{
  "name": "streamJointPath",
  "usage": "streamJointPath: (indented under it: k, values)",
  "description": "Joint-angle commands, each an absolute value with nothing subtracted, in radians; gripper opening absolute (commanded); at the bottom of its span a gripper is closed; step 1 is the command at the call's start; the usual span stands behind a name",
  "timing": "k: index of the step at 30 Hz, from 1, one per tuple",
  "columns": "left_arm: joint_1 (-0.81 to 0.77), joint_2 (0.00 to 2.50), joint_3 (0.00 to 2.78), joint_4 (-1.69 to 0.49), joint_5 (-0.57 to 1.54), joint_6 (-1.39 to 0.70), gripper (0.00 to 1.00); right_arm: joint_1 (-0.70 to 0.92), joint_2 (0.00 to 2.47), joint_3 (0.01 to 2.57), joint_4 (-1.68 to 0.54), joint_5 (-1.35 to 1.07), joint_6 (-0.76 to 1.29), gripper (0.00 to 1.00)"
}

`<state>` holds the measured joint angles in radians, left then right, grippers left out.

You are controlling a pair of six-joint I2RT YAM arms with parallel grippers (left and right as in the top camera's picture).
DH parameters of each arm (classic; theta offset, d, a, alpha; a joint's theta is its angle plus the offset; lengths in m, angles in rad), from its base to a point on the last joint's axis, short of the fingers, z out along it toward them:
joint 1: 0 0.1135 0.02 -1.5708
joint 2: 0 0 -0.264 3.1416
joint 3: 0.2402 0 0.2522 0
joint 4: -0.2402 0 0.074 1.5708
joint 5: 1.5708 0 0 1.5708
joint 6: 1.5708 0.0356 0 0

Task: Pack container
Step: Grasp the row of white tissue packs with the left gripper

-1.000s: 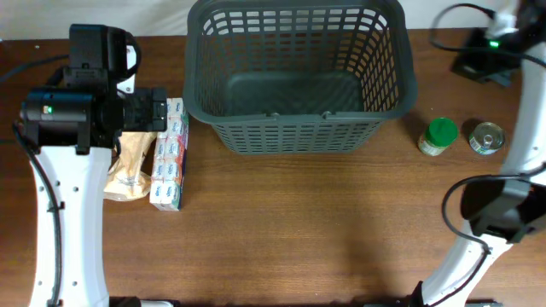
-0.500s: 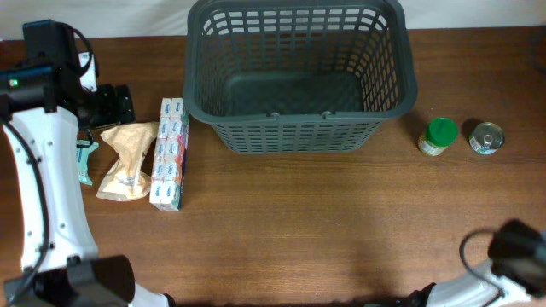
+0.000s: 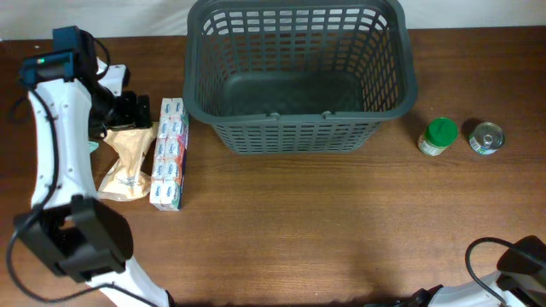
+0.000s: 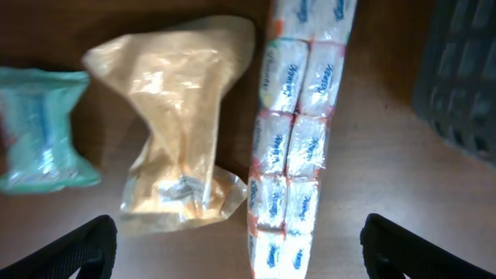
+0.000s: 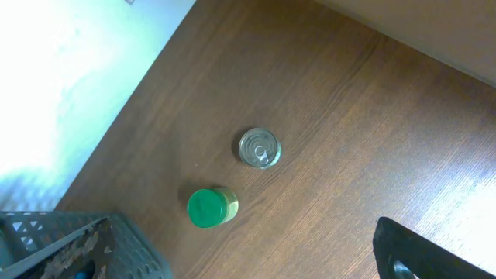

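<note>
Centrally, the dark grey container [image 3: 299, 132] stands at the counter's [image 3: 299, 222] far edge. The left pincer [image 4: 240, 248] hangs spread above a tissue pack [image 4: 291, 147]; the right pincer [image 5: 240, 252] is also spread, gripping nothing.

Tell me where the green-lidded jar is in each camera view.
Overhead: the green-lidded jar stands at the right, between the container and the tin can.
Left wrist: not in it.
Right wrist: lower left of centre, the tin can above it.
Shared landmark: the container, at the right edge in left wrist, bottom left corner in right wrist.
</note>
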<state>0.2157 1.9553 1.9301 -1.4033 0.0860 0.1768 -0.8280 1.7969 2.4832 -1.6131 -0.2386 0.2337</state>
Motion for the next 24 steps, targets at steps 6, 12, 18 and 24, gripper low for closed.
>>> streamJointPath:
  k: [6,12,18,24]
  values:
    - [0.147,2.105,1.932,-1.419,0.122,0.332,0.92,-0.832,1.792,2.481,-1.613,-0.257,0.241,0.99]
    - [0.069,2.178,1.931,-1.399,0.025,0.332,0.93,-0.832,1.792,2.481,-1.613,-0.257,0.241,0.99]
    - [0.05,2.275,1.93,-1.388,-0.053,0.322,0.92,-0.832,1.792,2.481,-1.613,-0.257,0.241,0.99]
    - [0.06,2.383,1.93,-1.38,-0.049,0.292,0.77,-0.832,1.792,2.481,-1.613,-0.257,0.241,0.99]
